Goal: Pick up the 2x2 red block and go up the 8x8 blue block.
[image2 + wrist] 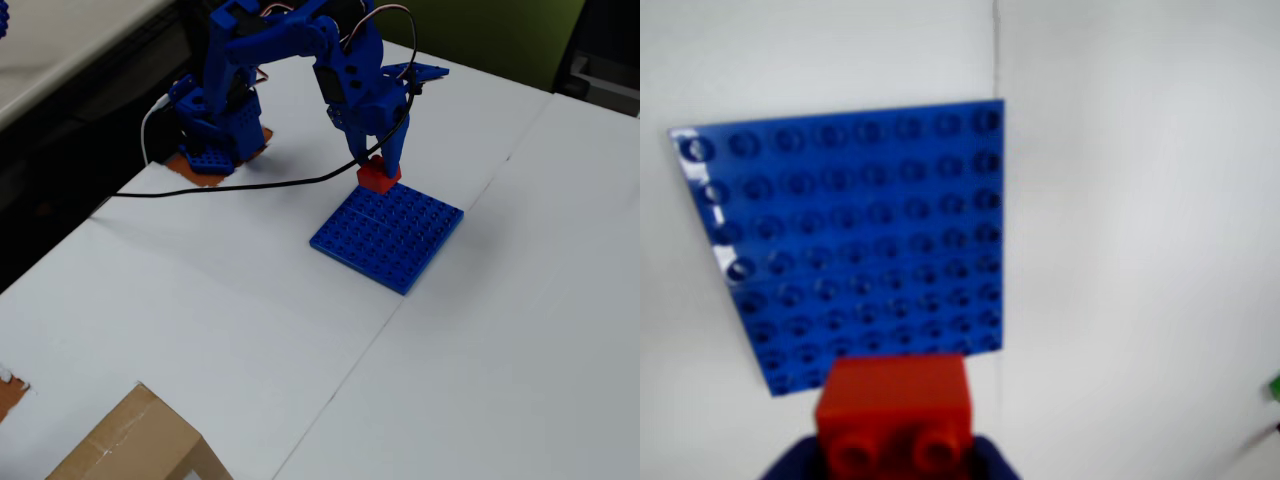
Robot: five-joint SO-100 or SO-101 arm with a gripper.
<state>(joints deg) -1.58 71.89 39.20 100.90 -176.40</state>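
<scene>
Across the middle of the overhead view spreads the white desk (pixel 200 300), with the 8x8 blue block (pixel 388 236) lying flat just right of centre. Upper left of that frame, the blue arm (pixel 290 50) rises from its base, arches over to the right and drops its wrist steeply, so the tool (pixel 377 168) points almost straight down at the plate's upper corner. A black cable (pixel 230 188) trails from the arm across the desk, and a cardboard box (pixel 130 440) sits in the lower left corner.

The tool is clamped narrow on the 2x2 red block (pixel 378 176), one finger on each side. In the wrist view the red block (pixel 895 410) fills the bottom centre between dark blue fingers (pixel 790 465), with the plate (pixel 860 240) stretching away above it.

By my judgement the pick is done and the carry is in hand: the brick appears to hang at the plate's near edge, though whether it touches the studs I cannot tell. The next move calls for shifting further over the plate, squaring the brick with the stud grid, then lowering and pressing before the fingers part.
</scene>
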